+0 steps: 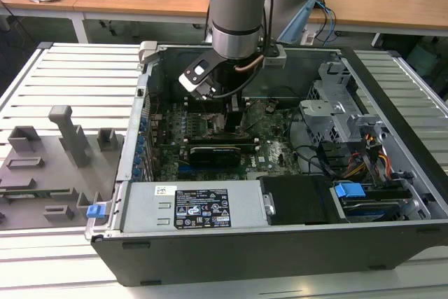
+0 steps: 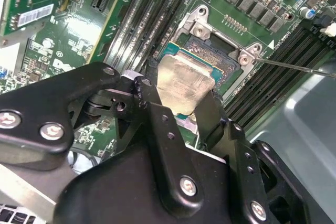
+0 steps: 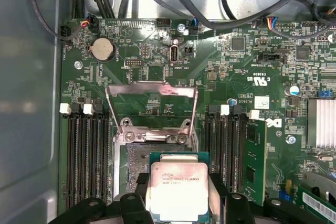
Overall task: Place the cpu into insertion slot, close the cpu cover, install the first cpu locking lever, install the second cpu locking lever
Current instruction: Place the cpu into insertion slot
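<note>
First wrist view, tool point(image 3: 178, 203) pinching cpu point(image 3: 178, 184) over socket point(image 3: 134, 156), cpu cover point(image 3: 151, 89) raised

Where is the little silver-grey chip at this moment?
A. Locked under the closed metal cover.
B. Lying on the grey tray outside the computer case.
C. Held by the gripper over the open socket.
C: in the first wrist view the gripper grips the cpu by its edges over the socket, and the cpu cover is tipped back, open.
</note>
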Motion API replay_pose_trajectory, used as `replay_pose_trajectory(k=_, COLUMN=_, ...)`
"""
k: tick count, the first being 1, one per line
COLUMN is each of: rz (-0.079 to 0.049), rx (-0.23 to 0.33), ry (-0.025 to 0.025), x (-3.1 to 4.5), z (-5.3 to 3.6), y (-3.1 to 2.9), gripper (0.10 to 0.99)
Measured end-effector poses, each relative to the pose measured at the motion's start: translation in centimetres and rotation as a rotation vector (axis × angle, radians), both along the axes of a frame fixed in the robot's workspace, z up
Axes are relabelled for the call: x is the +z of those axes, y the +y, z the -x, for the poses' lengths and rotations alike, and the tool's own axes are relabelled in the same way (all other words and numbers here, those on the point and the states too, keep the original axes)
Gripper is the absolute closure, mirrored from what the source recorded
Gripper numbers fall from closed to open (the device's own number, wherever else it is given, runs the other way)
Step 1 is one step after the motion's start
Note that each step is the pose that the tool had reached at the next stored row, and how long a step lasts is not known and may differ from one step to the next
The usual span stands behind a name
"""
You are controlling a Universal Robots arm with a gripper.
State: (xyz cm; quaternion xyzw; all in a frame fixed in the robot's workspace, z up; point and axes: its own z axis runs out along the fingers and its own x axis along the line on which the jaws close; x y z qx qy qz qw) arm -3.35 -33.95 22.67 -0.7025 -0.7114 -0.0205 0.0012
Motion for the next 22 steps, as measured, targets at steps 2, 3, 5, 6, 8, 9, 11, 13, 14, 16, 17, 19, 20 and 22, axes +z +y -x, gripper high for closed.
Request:
replay_pose_trajectory(k=2, rz=0.0, rx=0.0, ry=0.0, x=-0.05, z=0.0, y=0.22, gripper=0.561)
replay_pose_trajectory(k=3, rz=0.0, rx=0.0, ry=0.0, x=-0.07, z=0.0, y=0.35, gripper=0.561)
replay_pose_trajectory(k=5, rz=0.0, rx=0.0, ry=-0.0001, x=-0.21, z=0.0, y=0.7, gripper=0.561)
replay_pose_trajectory(k=6, rz=0.0, rx=0.0, ry=-0.0001, x=-0.29, z=0.0, y=0.75, gripper=0.561)
replay_pose_trajectory(k=8, rz=0.0, rx=0.0, ry=0.0, x=-0.46, z=0.0, y=0.97, gripper=0.561)
replay_pose_trajectory(k=9, rz=0.0, rx=0.0, ry=0.0, x=-0.54, z=0.01, y=1.1, gripper=0.561)
replay_pose_trajectory(k=11, rz=0.0, rx=-0.003, ry=-0.0001, x=-0.73, z=0.17, y=1.47, gripper=0.561)
replay_pose_trajectory(k=13, rz=0.0, rx=-0.014, ry=0.0, x=-1.01, z=0.3, y=1.55, gripper=0.561)
replay_pose_trajectory(k=14, rz=0.0, rx=-0.016, ry=0.0, x=-1.16, z=0.3, y=1.55, gripper=0.561)
replay_pose_trajectory(k=16, rz=0.0, rx=-0.017, ry=0.0001, x=-1.34, z=0.3, y=1.57, gripper=0.561)
replay_pose_trajectory(k=17, rz=0.0, rx=-0.017, ry=0.0002, x=-1.44, z=0.3, y=1.59, gripper=0.561)
replay_pose_trajectory(k=19, rz=0.0, rx=-0.017, ry=0.0002, x=-1.55, z=0.3, y=1.61, gripper=0.561)
replay_pose_trajectory(k=20, rz=0.0, rx=-0.017, ry=0.0003, x=-1.62, z=0.3, y=1.62, gripper=0.561)
replay_pose_trajectory(k=22, rz=0.001, rx=-0.017, ry=0.0002, x=-1.86, z=0.3, y=1.63, gripper=0.561)
